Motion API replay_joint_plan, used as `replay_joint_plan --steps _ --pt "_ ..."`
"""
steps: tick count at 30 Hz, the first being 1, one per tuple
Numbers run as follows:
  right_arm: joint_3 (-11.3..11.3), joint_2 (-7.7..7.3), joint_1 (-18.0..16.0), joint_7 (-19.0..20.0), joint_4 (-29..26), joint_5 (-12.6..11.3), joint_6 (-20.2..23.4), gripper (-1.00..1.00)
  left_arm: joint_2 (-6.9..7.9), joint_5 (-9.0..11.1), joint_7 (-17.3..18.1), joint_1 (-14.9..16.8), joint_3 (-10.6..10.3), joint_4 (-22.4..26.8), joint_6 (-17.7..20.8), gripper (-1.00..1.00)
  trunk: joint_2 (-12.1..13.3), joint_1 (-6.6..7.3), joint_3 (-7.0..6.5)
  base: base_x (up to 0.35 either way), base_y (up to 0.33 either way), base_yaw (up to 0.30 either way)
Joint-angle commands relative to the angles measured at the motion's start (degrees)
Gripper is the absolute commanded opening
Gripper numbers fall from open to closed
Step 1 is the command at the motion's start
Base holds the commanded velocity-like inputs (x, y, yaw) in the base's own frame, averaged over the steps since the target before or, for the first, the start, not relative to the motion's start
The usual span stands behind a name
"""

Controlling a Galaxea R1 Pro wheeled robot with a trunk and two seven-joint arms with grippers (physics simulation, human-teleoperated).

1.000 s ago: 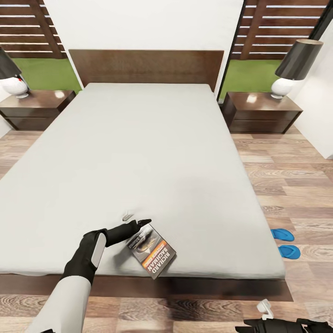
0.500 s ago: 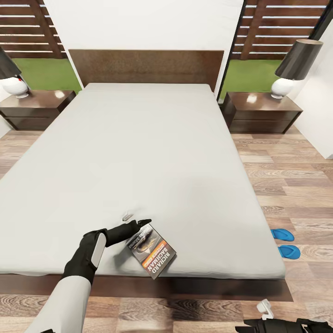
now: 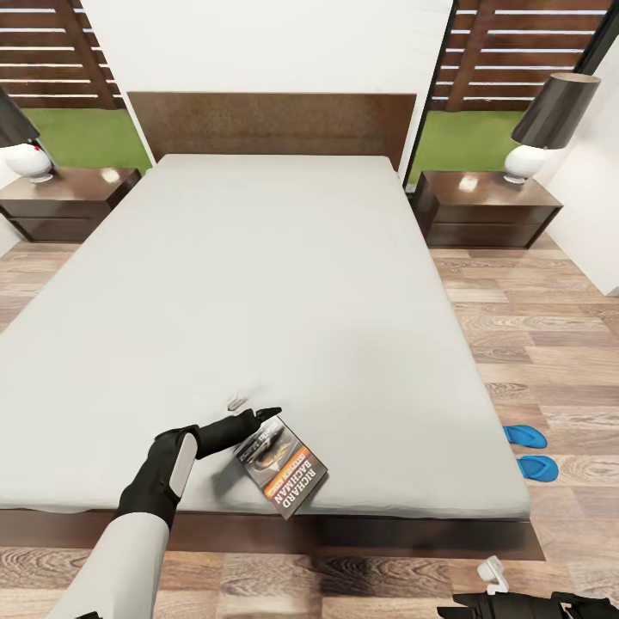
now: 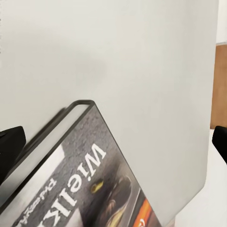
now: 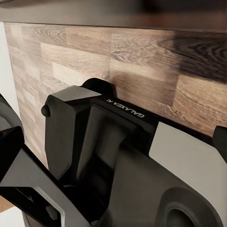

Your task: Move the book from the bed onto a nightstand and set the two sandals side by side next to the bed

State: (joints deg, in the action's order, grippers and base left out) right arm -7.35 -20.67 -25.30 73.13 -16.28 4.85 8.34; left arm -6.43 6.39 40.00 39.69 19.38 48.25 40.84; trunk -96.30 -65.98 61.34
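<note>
The book [image 3: 282, 467] lies flat on the pale mattress of the bed [image 3: 258, 284], close to its foot edge, cover up with the orange band showing. My left gripper [image 3: 256, 411] rests on the mattress at the book's far corner. In the left wrist view the book [image 4: 90, 189] sits between the two fingertips [image 4: 10, 142], which stand wide apart, so the left gripper [image 4: 113, 142] is open. The two sandals [image 3: 524, 436] [image 3: 537, 468] lie on the floor right of the bed's foot corner, close together. My right gripper [image 3: 516, 603] hangs low over the floor, open and holding nothing.
A nightstand [image 3: 486, 205] with a dark-shaded lamp [image 3: 550, 120] stands right of the headboard; another nightstand [image 3: 69, 196] with a lamp [image 3: 21, 142] stands at the left. Wood-plank floor [image 3: 533, 344] runs along the bed's right side. In the right wrist view, part of the robot's body [image 5: 123, 156] is in front.
</note>
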Motion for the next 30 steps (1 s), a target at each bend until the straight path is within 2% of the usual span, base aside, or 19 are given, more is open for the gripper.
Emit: replay_joint_plan --steps 1,16,22,30 --pt "-0.5 0.02 0.0 0.3 -0.1 0.5 0.5 1.0 -0.01 -0.1 0.1 0.0 0.2 0.0 0.3 1.0 0.0 0.0 0.03 0.0 0.0 0.0" --pt "-0.5 0.02 0.0 0.3 -0.1 0.5 0.5 1.0 0.0 -0.1 0.1 0.0 0.2 0.0 0.3 1.0 0.0 0.0 0.03 -0.001 0.0 0.0" --pt "-0.5 0.02 0.0 0.3 -0.1 0.5 0.5 1.0 0.0 -0.1 0.1 0.0 0.2 0.0 0.3 1.0 0.0 0.0 0.03 -0.154 0.0 0.0" --pt "-0.5 0.02 0.0 0.3 -0.1 0.5 0.5 1.0 -0.01 -0.1 0.1 0.0 0.2 0.0 0.3 1.0 0.0 0.0 0.03 -0.03 0.0 0.0"
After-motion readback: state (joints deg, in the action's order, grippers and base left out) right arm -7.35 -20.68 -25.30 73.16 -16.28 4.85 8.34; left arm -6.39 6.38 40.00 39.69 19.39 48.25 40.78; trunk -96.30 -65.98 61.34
